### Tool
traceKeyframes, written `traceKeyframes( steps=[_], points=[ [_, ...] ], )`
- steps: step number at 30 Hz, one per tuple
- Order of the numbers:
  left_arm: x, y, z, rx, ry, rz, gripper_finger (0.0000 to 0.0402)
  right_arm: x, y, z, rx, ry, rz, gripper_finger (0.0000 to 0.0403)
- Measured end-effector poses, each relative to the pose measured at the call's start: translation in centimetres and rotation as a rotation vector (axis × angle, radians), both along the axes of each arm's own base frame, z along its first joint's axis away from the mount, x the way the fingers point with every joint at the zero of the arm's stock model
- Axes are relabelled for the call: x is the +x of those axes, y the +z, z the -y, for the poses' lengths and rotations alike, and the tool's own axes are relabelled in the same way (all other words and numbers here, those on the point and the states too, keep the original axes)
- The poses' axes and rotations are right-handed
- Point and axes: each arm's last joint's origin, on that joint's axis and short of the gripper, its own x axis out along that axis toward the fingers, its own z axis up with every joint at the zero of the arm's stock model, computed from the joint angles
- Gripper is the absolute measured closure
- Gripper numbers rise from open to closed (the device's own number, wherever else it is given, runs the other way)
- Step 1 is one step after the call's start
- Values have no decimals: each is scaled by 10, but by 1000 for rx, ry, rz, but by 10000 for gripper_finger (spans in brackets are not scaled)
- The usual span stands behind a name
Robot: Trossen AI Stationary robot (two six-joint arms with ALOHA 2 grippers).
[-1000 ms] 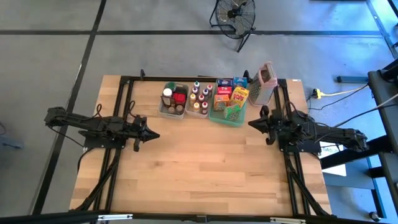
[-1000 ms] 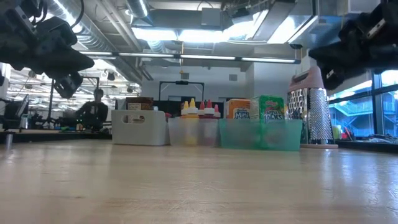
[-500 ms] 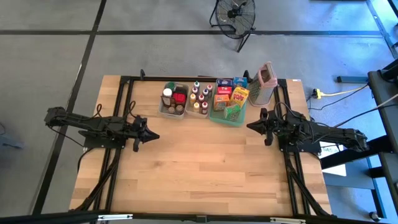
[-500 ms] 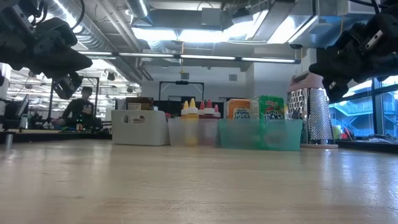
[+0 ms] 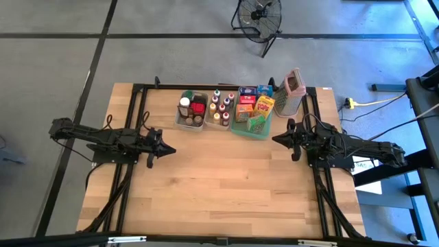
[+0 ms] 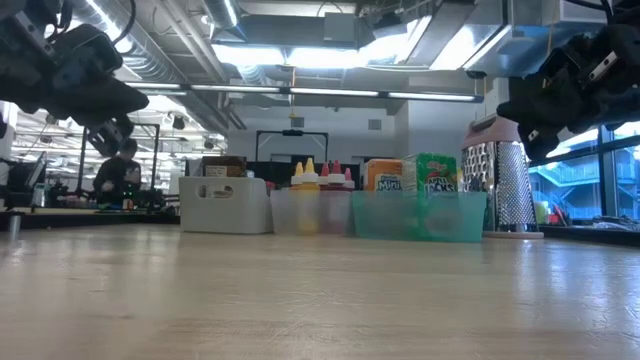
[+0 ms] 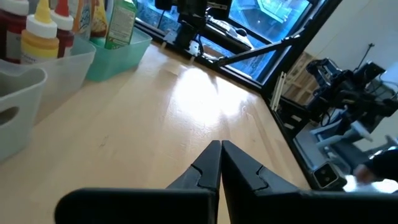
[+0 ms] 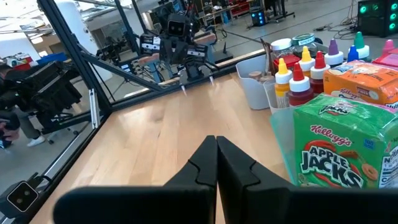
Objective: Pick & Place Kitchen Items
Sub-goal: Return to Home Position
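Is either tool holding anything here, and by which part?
Nothing is held. The left tool and the right tool are both shut and empty, each raised above the table at its own side.

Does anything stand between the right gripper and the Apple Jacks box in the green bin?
Nothing visible. Only bare table lies between the right gripper and the Apple Jacks box, apart from the wall of the green bin. The grater stands beside the bin, off that line. The left gripper waits across the table.
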Motion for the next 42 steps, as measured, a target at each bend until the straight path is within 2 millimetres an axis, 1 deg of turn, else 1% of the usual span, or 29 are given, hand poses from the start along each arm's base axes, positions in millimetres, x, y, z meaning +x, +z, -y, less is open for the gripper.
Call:
traceKeyframes(
  steps=[8,10,13,17,26,42],
  points=[
    [0,0,0,85,-8,7,400,0,0,0,0,0,0,400],
    [0,1,-1,107,21,12,397,0,0,0,0,1,0,400],
    [0,2,-3,188,70,23,392,0,0,0,0,0,1,400],
    [0,2,-3,258,66,25,389,0,0,0,0,0,1,400],
    [0,2,-3,261,66,25,395,0,0,0,0,0,1,400],
    [0,2,-3,261,66,25,394,0,0,0,0,1,1,400]
  ],
)
